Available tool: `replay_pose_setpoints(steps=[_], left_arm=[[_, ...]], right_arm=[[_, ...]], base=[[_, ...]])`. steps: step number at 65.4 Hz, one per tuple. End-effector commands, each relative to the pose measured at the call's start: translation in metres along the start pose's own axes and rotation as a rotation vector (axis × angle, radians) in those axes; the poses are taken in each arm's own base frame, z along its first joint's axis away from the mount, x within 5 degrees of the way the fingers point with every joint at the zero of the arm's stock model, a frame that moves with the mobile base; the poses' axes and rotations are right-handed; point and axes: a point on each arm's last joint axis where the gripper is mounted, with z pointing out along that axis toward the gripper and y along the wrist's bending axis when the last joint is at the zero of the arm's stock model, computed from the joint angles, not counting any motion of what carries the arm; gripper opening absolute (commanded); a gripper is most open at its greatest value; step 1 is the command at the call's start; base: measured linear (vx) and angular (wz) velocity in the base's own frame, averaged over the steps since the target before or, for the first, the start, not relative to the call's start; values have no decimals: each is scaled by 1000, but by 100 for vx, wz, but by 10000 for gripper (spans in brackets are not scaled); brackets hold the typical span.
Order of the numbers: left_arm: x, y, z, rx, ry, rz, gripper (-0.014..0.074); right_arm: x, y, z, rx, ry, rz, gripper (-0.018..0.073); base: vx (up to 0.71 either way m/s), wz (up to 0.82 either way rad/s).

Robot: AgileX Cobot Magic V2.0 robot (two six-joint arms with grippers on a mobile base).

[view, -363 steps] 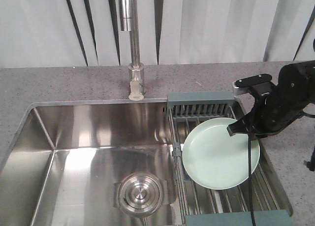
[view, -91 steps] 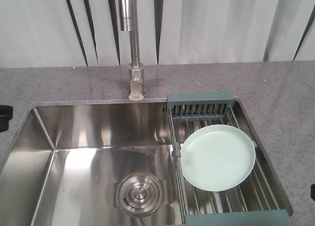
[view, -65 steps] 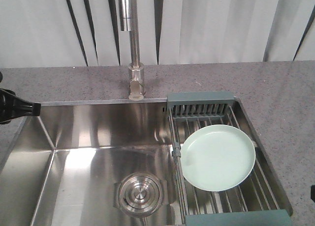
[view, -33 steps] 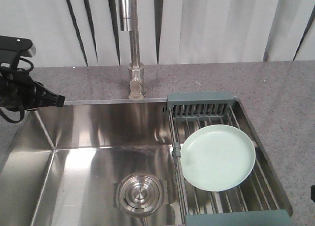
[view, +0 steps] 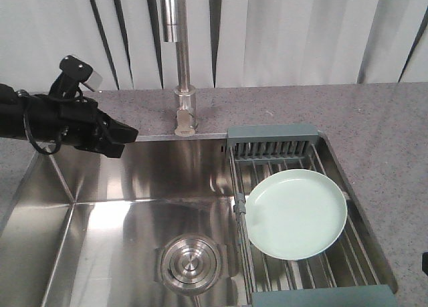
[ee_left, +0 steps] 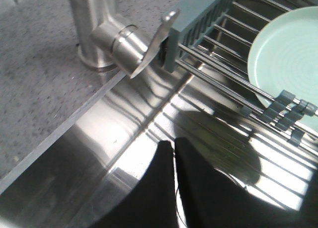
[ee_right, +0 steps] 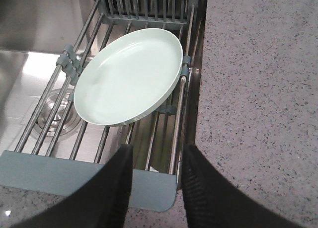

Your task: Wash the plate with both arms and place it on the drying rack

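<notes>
The pale mint-green plate (view: 297, 214) lies tilted on the steel rods of the drying rack (view: 271, 131), which sits across the right end of the sink. No gripper touches it. My left arm reaches in from the left, and the left gripper (view: 127, 134) hovers by the sink's back edge, left of the faucet. In the left wrist view the left gripper (ee_left: 174, 144) is shut on nothing, with the plate (ee_left: 288, 44) and rack (ee_left: 198, 9) ahead. My right gripper (ee_right: 156, 151) stands open above the rack's near end bar (ee_right: 59, 171), short of the plate (ee_right: 129, 76).
A tall steel faucet (view: 177, 53) rises behind the sink, and its lever (ee_left: 149, 44) points toward the rack. The steel sink basin (view: 114, 207) has a round drain (view: 190, 263). Speckled grey counter (view: 374, 113) surrounds the sink.
The left arm has come in from the left edge and moved right toward the faucet. The right arm, which was at the plate earlier, has left the front view. The plate has stayed on the rack.
</notes>
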Motion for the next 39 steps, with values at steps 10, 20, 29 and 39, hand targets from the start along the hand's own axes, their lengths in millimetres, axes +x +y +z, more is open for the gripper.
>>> replay_pose_setpoints(steps=[10,20,29,39], left_arm=[[-17,-4,8,128,-190,132,-8],[-21,-6,24,162,-204,187,-8],[-36,-11,37,185,-221,231,-8],[-48,-14,54,210,-232,262,-8]], right_arm=[[-12,0,-4,7,-76,-9,239],[-12,0,-4,7,-76,-9,239],[-12,0,-4,7,-76,-9,239],[-12,0,-4,7,-76,-9,239]], base=[[0,0],[0,0],[0,0],[0,0]])
